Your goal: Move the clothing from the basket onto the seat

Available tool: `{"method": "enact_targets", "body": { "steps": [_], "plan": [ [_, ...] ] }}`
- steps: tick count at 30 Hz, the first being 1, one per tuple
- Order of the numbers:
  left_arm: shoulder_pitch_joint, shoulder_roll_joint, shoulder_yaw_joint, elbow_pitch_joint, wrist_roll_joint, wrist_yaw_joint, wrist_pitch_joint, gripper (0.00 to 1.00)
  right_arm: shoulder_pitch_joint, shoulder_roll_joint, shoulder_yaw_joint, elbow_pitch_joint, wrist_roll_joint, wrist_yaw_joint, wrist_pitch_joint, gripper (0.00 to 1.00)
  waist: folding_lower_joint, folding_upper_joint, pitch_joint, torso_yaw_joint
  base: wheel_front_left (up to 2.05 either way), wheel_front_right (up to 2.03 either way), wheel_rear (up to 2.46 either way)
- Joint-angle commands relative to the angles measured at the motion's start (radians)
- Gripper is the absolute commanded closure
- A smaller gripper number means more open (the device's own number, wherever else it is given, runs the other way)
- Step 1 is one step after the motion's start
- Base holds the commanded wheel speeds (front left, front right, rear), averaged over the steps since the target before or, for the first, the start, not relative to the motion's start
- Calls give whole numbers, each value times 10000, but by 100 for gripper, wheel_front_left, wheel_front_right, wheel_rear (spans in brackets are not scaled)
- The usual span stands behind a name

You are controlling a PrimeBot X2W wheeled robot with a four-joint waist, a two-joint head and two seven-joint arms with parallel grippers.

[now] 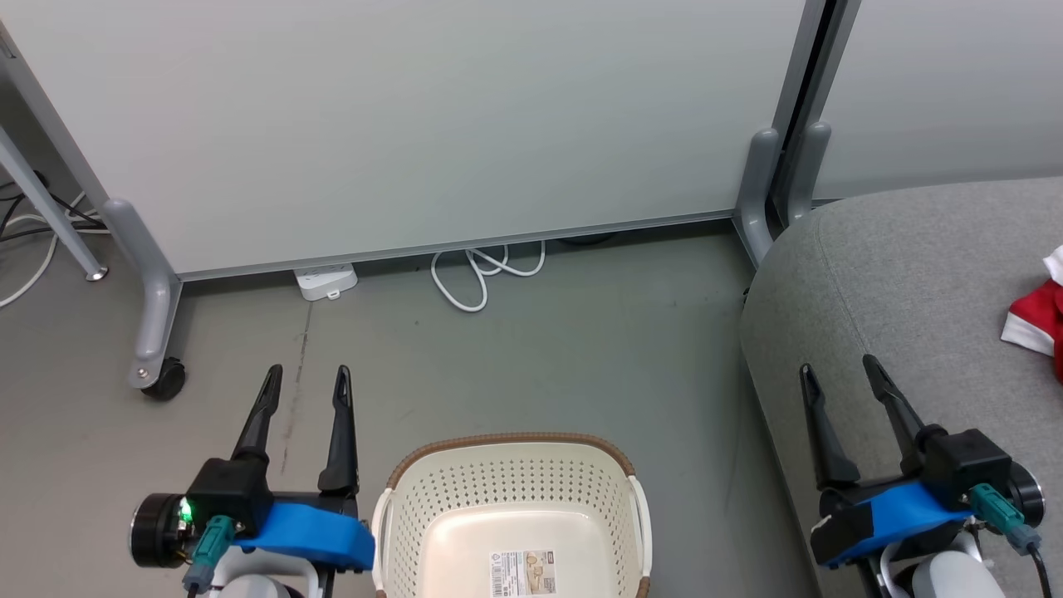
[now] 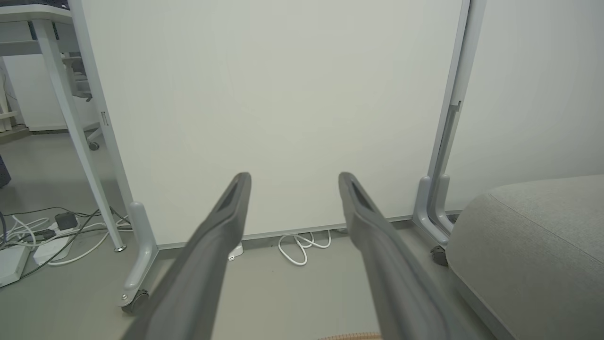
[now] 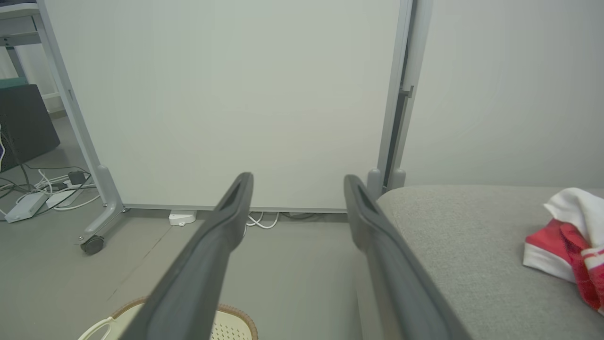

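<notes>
Your left gripper [image 1: 308, 371] and right gripper [image 1: 835, 365] gape empty; the limp red white-trimmed fabric clothing [image 1: 1038, 320] on the grey woven seat [image 1: 897, 266] would pinch best by a fold.

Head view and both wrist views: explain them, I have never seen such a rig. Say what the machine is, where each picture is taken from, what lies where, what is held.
It is a wheeled robot with two arms. The head view looks down from its head: the left gripper and right gripper, each two long dark fingers, are open and hold nothing. The wrist views look along those fingers from each wrist. On the floor between the arms stands the basket; the part in view holds just a paper label. Red and white clothing lies on the grey seat at the right. A pale partition stands behind.
</notes>
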Motion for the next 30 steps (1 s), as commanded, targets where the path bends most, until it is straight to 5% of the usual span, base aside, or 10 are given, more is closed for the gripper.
{"method": "enact_targets", "body": {
  "steps": [1, 6, 30],
  "plan": [
    [89, -23, 12, 13, -68, -36, -30, 100, 107, 34, 9, 12, 19, 1, -34, 100, 0, -1, -1, 0, 0, 0, 0],
    [264, -6, -6, 394, -133, 2, 102, 100, 104, 59, -17, 408, 119, 0, 99, 100, 0, -1, -4, -4, 0, 0, 0],
    [122, -9, 551, 237, -4812, -130, 1245, 100, 178, 130, -311, 86, 4915, 0, 1243, 100, 0, -1, -22, -118, 0, 0, 0]
  ]
}}
